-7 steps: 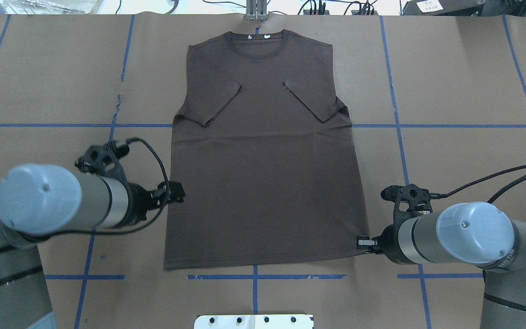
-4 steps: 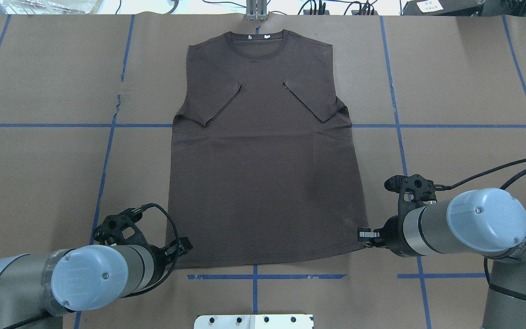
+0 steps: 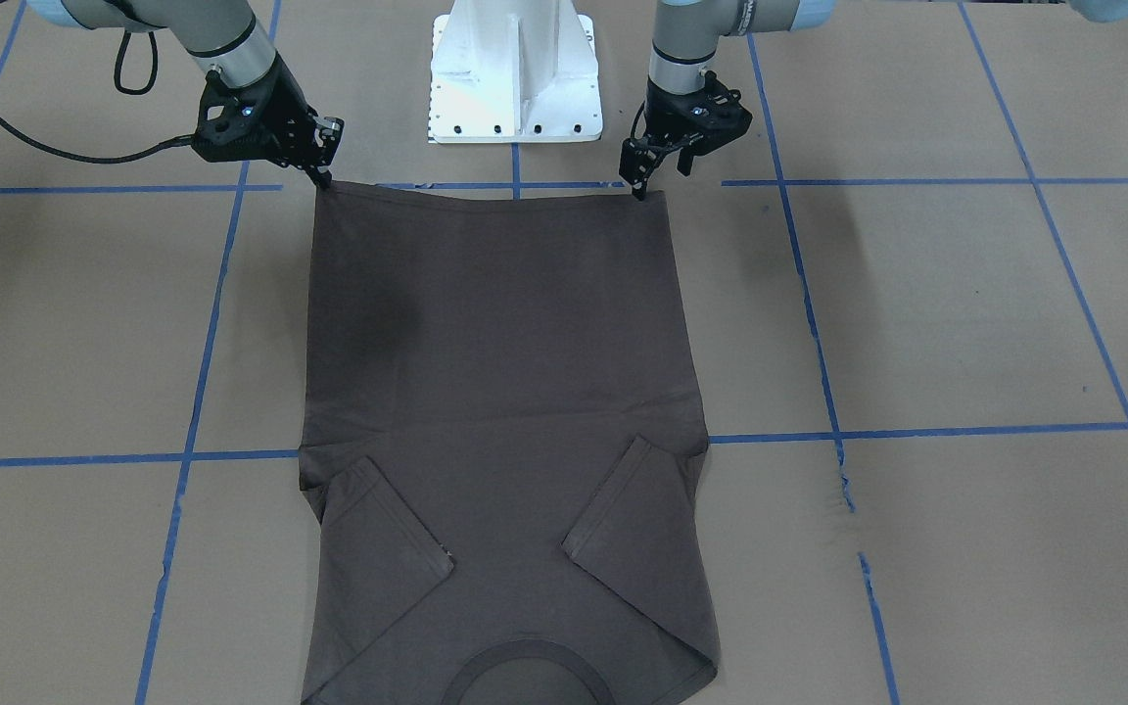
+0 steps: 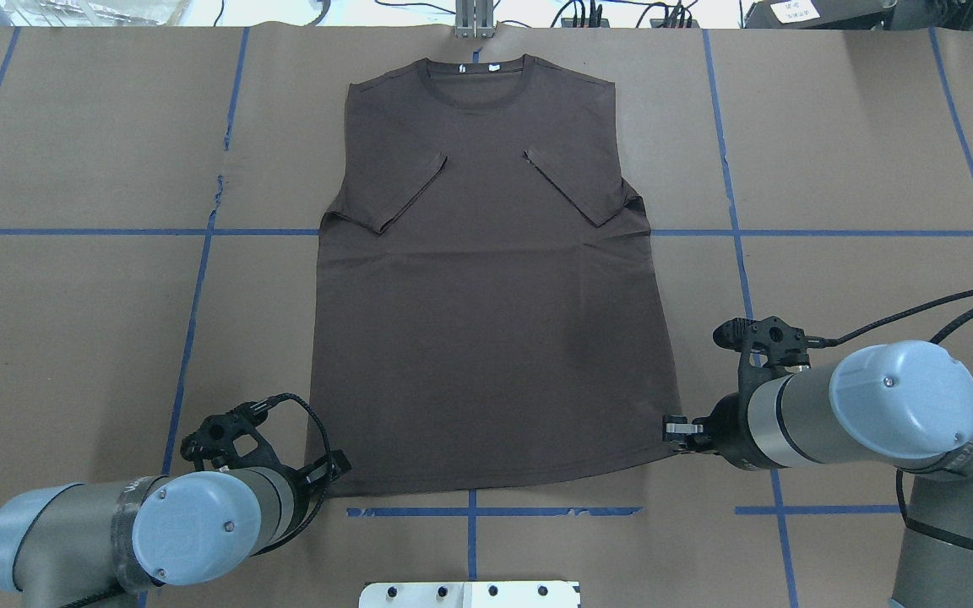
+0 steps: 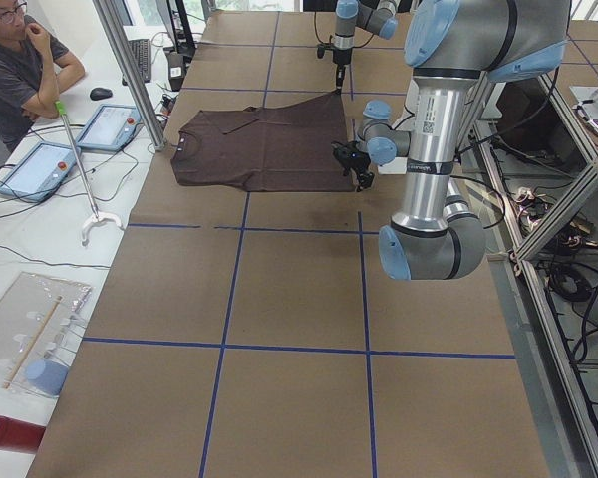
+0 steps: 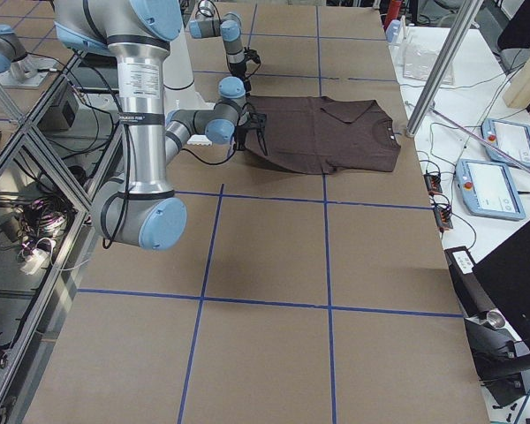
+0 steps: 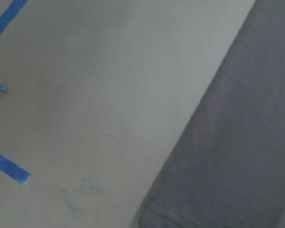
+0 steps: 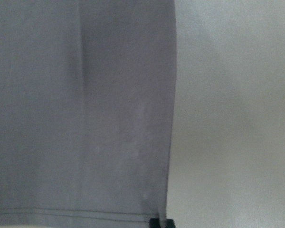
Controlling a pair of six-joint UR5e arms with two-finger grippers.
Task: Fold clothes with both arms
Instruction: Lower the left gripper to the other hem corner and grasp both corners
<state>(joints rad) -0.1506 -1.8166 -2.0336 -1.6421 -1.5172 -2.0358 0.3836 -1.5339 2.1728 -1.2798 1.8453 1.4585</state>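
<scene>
The dark brown T-shirt (image 4: 486, 295) lies flat on the brown paper, collar at the far side, both sleeves folded in over the chest. My left gripper (image 4: 336, 466) stands low beside the near left hem corner and looks open; in the front view it (image 3: 638, 186) touches that corner. The left wrist view shows the shirt (image 7: 237, 142) and its hem corner on bare paper, with no fingers in sight. My right gripper (image 4: 671, 429) is shut on the near right hem corner, which is drawn up slightly (image 3: 323, 178). A fingertip (image 8: 156, 222) shows at the shirt's edge.
The white pedestal base (image 3: 515, 78) stands just behind the hem between the arms. Blue tape lines (image 4: 191, 338) grid the paper. A seated person (image 5: 20, 60) and tablets (image 5: 108, 127) are beyond the collar end, next to a metal post (image 5: 130, 70).
My left arm swung back from beside the shirt's middle left edge to the near left hem corner. The right gripper shifted slightly forward, taking its hem corner along.
</scene>
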